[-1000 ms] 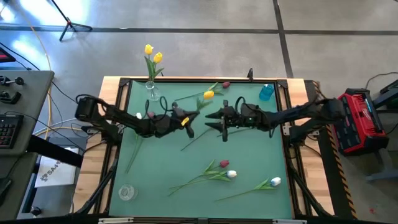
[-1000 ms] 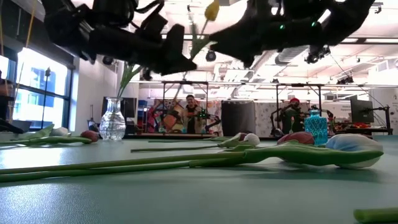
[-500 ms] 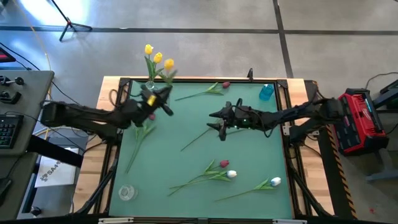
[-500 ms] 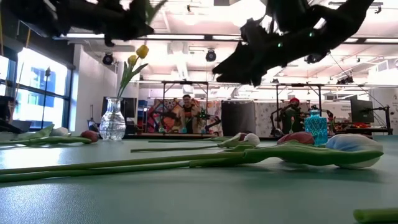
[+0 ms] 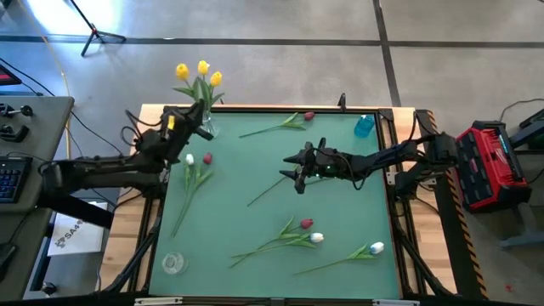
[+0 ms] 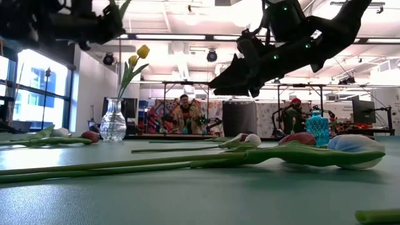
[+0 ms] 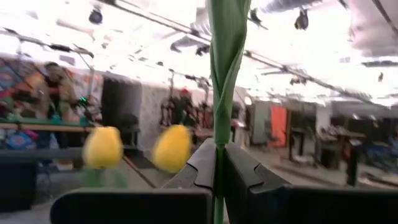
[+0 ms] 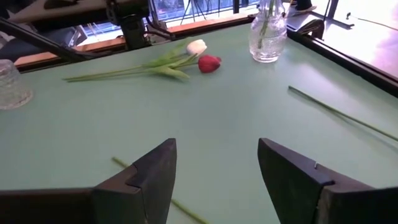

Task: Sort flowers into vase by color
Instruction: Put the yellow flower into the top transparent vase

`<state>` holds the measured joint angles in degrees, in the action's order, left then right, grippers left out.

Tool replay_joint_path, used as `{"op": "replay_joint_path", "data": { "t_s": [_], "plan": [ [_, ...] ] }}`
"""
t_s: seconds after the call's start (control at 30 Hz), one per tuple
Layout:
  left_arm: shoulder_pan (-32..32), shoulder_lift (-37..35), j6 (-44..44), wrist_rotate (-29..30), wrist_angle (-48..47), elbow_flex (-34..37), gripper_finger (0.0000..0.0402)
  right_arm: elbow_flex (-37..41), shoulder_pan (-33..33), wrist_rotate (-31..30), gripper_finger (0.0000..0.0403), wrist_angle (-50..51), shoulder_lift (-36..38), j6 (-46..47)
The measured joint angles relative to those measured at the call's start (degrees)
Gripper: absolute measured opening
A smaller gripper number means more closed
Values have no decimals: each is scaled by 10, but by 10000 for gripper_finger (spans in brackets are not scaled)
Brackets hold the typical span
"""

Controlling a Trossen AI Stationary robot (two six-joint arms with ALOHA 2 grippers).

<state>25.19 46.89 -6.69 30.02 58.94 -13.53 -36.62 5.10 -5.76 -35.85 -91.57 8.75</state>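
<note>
Yellow tulip [image 5: 181, 71] stem pinched in left claw [image 5: 189, 121] over vase [image 5: 206, 127]; right claw [image 5: 295, 172] wide, mid-table.

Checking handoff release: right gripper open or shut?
Open. The right gripper has its fingers spread apart above the green table, nothing between them.

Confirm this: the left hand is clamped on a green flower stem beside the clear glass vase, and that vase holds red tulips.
Wrong on colour. The tulips in the clear glass vase are yellow, as the high view shows. The left hand is indeed clamped on a green flower stem.
</note>
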Motion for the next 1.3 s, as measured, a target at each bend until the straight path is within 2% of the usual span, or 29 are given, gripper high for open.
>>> {"op": "replay_joint_path", "data": {
  "t_s": [0.3, 0.57, 0.83, 1.03, 1.13, 1.3],
  "plan": [
    [119, 1, -3, -90, 13, 17, 0, 0, 0, 1, 213, -15, 0, -2],
    [190, 27, 24, -120, 15, 17, 0, 0, 0, 2, 213, -17, 0, -13],
    [236, 111, 40, -146, 106, 17, 0, 0, 0, 2, 213, -17, 0, -17],
    [260, 180, 57, -149, 117, 17, 0, 0, 0, 2, 213, -16, 0, -17],
    [263, 206, 62, -163, 152, 17, 0, 0, 0, 2, 213, -10, 0, -17],
    [263, 220, 69, -164, 150, 17, 7, 0, 0, 2, 213, 3, 0, -17]
  ]
}}
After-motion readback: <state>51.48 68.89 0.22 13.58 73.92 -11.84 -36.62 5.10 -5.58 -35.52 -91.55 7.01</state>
